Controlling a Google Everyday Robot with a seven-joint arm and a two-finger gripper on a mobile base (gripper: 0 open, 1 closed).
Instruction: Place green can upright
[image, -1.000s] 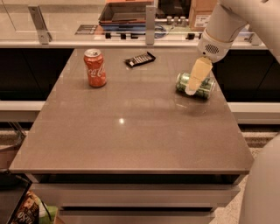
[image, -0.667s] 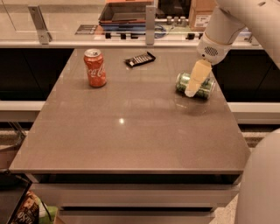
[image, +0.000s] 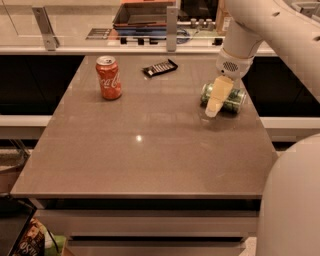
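Observation:
The green can (image: 235, 100) lies on its side near the right edge of the brown table (image: 150, 150), with its long axis running left to right. My gripper (image: 217, 98) hangs from the white arm at the upper right and is down at the can, with its pale cream tip in front of the can's left half and close to the tabletop. The part of the gripper behind the can is hidden.
A red Coca-Cola can (image: 109, 77) stands upright at the back left. A dark snack bar (image: 159, 67) lies at the back middle. A counter with a tray (image: 145, 15) and rail posts runs behind the table. The robot's white body (image: 292, 200) fills the lower right.
My gripper has come slightly down and to the left, lower in front of the green can. The can and the other objects have not moved.

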